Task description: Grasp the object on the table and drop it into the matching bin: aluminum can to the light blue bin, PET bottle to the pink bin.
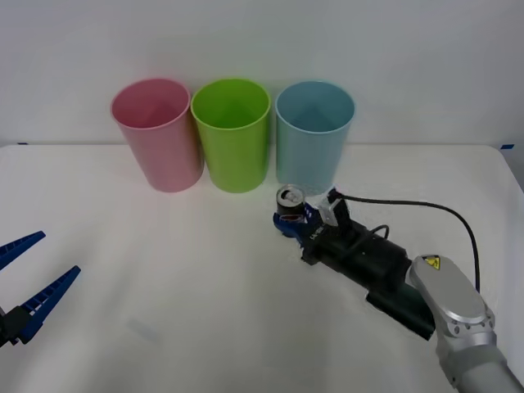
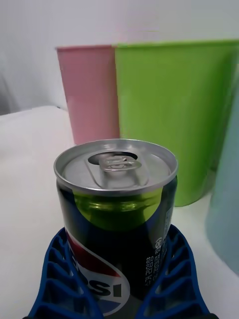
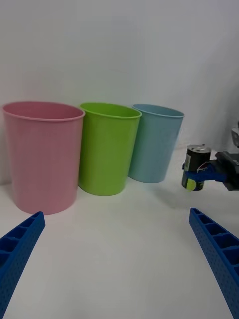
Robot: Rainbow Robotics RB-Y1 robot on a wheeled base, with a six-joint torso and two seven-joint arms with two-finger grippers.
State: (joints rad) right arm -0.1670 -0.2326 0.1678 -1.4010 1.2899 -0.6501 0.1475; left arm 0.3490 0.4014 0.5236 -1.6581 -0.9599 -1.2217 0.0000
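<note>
The right gripper (image 1: 296, 223) has its blue jaws clamped on the small dark aluminum can (image 1: 290, 202), upright, just at six o'clock of the tall light blue plastic bin (image 1: 314, 135). The left gripper (image 1: 29, 282) idles, jaws apart, over the white counter (image 1: 164, 278).

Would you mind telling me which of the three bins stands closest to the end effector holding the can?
The light blue bin, at the robot's right end of the row, directly behind the right end effector; the green and pink bins stand farther left.

Right gripper (image 1: 295, 223) fingers clamped; left gripper (image 1: 31, 282) parked, fingers spread.
</note>
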